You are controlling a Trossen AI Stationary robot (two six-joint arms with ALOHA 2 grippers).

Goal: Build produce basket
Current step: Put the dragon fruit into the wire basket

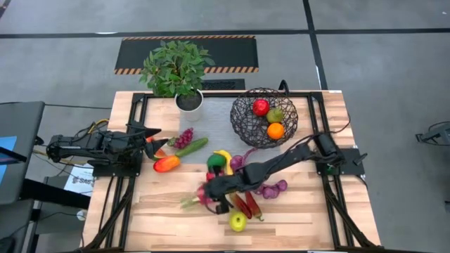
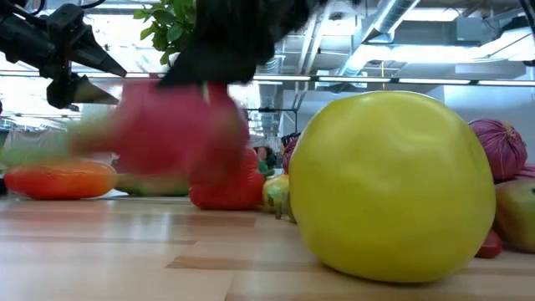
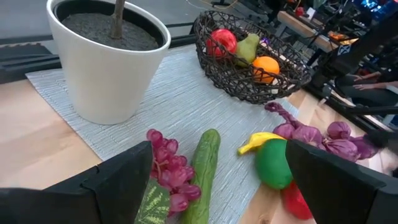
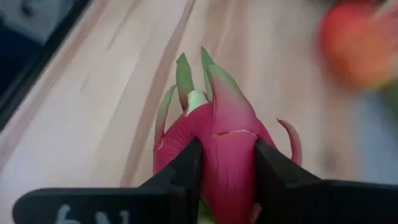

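One wrist view only shows right hand clamped on dragon fruit; left hand apart.

Light: even, bright overhead light is seen; ceiling fixtures glare in the low view.
Shadows: only soft, short ones are cast on the table.
Blur: the pink fruit is smeared; the orange piece is defocused.

Bare wooden tabletop lies open front-left; red chillies and yellow-green apple crowd the centre.
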